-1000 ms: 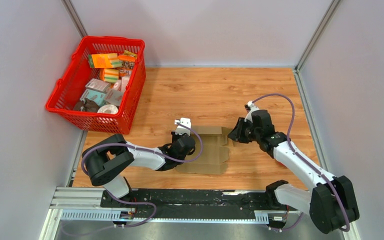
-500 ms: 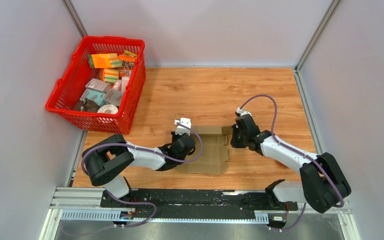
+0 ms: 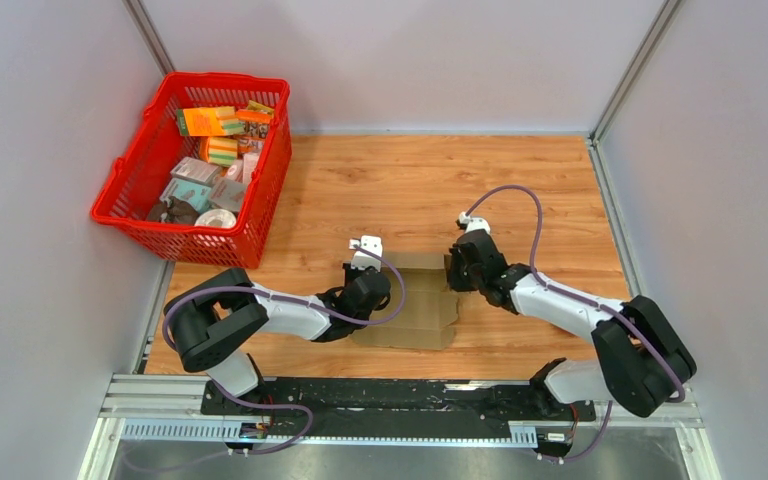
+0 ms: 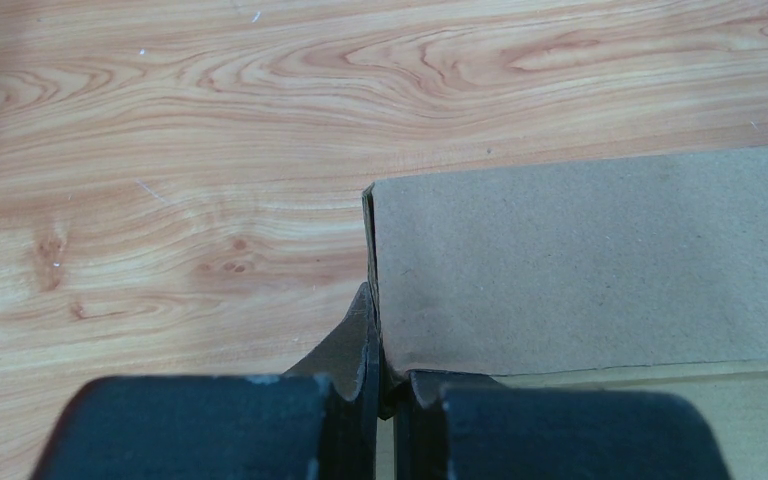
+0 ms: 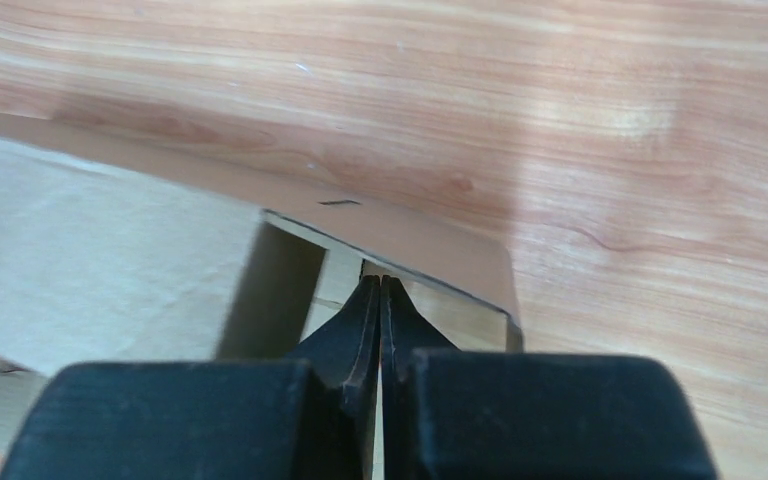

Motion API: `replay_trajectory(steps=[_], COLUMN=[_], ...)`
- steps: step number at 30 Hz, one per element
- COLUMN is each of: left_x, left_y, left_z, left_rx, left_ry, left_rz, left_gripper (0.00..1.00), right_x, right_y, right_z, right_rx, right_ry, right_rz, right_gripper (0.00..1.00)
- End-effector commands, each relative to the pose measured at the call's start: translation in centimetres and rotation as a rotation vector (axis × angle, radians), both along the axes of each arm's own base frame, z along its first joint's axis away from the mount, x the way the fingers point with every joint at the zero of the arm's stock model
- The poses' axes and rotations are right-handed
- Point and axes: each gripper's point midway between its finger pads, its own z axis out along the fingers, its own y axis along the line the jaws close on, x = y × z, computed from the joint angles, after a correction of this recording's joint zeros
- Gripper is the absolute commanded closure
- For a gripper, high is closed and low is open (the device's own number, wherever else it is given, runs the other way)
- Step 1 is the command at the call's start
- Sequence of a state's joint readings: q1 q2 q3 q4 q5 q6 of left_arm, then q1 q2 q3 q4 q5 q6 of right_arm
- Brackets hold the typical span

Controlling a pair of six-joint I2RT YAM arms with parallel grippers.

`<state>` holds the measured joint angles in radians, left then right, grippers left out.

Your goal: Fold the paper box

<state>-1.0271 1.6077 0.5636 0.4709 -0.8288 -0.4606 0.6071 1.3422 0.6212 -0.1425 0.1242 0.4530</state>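
Since a second ago my right pincer (image 3: 454,271) has swung left and closed, I think on the paper box (image 3: 422,302) at its far-right flap. The left pincer (image 4: 376,335) stays clamped on its left edge. It lies on the table (image 3: 400,190) between both arms.

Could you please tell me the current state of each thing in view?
paper box: partly folded, back wall raised.
left gripper: shut on the paper box's left edge.
right gripper: shut, tips at a right-side flap; grip unclear.
red basket: upright, holding packets.
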Motion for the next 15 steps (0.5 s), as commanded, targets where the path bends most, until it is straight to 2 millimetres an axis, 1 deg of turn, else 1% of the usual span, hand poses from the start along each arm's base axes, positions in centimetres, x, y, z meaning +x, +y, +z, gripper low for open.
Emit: replay_trajectory(steps=[1, 4, 5, 7, 8, 10, 12, 15], left_x=[0.1, 0.1, 0.1, 0.1, 0.1, 0.1, 0.1, 0.1], left_y=[-0.6, -0.6, -0.6, -0.6, -0.6, -0.6, -0.6, -0.5], left_z=[1.1, 1.1, 1.1, 1.1, 1.1, 1.2, 1.1, 1.1], left_rx=[-0.049, -0.050, -0.053, -0.053, -0.054, -0.055, -0.055, -0.053], left_ry=[-0.026, -0.025, -0.026, -0.026, -0.026, -0.028, -0.028, -0.029], left_rz=[-0.015, -0.016, -0.016, -0.016, -0.016, -0.014, -0.014, -0.008], left_gripper=[1.00, 1.00, 1.00, 1.00, 1.00, 1.00, 1.00, 1.00], right_x=[1.2, 1.0, 0.7, 1.0, 1.0, 1.1, 0.9, 0.5], right_y=[2.4, 2.8, 2.7, 3.6, 3.6, 3.8, 3.8, 3.1], right_z=[2.6, 1.5, 0.7, 1.0, 0.4, 0.0, -0.9, -2.6], right_rx=[0.128, 0.139, 0.133, 0.184, 0.180, 0.187, 0.185, 0.160], right_ry=[-0.080, -0.048, -0.024, -0.040, -0.027, -0.015, 0.002, 0.030], right_rz=[0.012, 0.014, 0.015, 0.014, 0.010, 0.007, 0.003, -0.023], right_gripper=[0.96, 0.96, 0.96, 0.96, 0.96, 0.96, 0.96, 0.97])
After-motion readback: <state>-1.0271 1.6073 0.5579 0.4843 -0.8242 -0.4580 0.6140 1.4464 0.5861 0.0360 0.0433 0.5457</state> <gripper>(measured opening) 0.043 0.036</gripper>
